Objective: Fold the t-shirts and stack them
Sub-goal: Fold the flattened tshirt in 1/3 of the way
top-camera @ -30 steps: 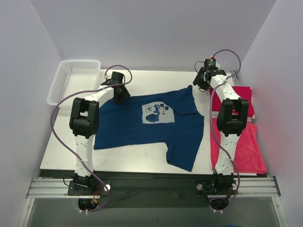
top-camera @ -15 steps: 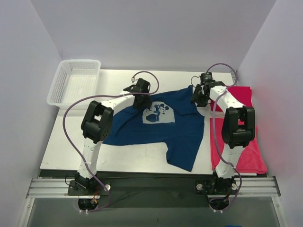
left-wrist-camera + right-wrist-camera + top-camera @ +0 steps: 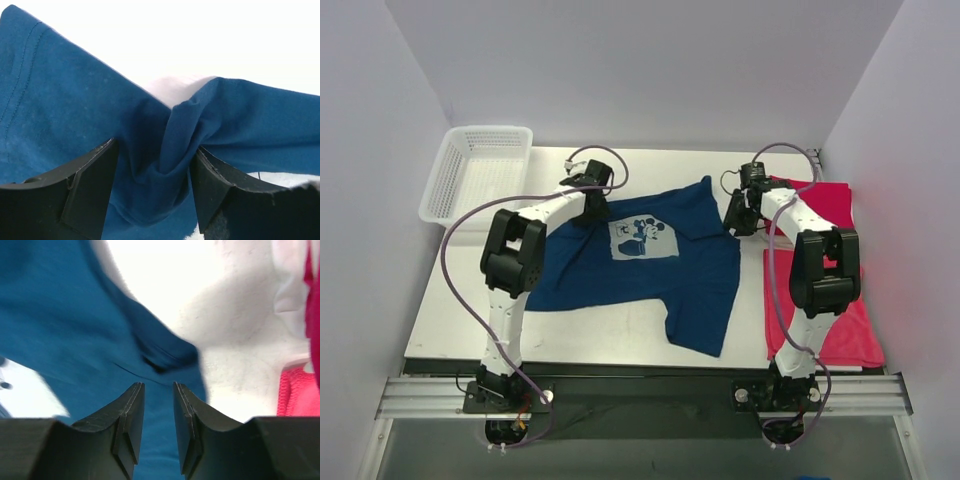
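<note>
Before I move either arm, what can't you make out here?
Red tees: count unclear; top view, right arm crosses them.
Left tool: gripping the navy tee, or just around its fold? Left wrist; cloth fills the gap.
Right tool: touching the tee or above it? Right wrist; blurred.

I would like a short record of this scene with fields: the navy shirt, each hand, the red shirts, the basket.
navy t-shirt: spread on the table, print up, not folded
left hand: jaws apart, a bunch of the navy t-shirt between them
right hand: narrow gap, nothing in it, over the navy t-shirt
red t-shirts: at the table's right side
basket: far left corner
</note>
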Motion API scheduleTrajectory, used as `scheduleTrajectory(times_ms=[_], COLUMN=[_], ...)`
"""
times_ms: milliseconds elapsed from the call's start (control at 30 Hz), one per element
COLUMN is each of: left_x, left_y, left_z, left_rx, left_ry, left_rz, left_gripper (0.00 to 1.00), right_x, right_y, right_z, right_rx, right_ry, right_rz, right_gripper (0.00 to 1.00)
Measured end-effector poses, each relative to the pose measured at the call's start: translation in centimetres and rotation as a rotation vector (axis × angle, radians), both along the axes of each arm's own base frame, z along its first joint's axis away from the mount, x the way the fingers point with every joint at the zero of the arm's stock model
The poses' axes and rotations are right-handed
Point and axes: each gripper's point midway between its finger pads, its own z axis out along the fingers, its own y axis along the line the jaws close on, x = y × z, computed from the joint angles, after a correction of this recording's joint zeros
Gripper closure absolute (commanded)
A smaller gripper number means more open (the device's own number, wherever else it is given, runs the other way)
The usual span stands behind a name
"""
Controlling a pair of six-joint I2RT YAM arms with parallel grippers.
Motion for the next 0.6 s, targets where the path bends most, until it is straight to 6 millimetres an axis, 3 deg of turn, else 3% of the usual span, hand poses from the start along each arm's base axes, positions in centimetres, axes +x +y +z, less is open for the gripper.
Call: scheduleTrajectory(times_ms=[167, 267, 433, 600], left_x=[0.6, 1.0, 1.5, 1.5], left_y=[3.9, 5.1, 4.3, 2.6], left_z=[-0.2, -0.3, -0.2, 0.3], left_rx=[0.009, -0.002, -0.038, -0.123], left_ry=[0.026, 0.035, 0.031, 0.001], left_rz=[0.072, 0.072, 0.003, -0.07], left_gripper=[0.32, 0.32, 0.32, 0.31], right_x=[-0.3, -0.3, -0.5, -0.4], right_y=[0.5, 0.6, 1.4, 4.4], right_z=[-0.1, 0.1, 0.1, 1.0], right_rx=[-0.002, -0.002, -0.004, -0.001], right_ry=[0.005, 0.0, -0.001, -0.025], right_rz=[0.016, 0.02, 0.045, 0.123], right_gripper=[0.71, 0.72, 0.72, 0.71])
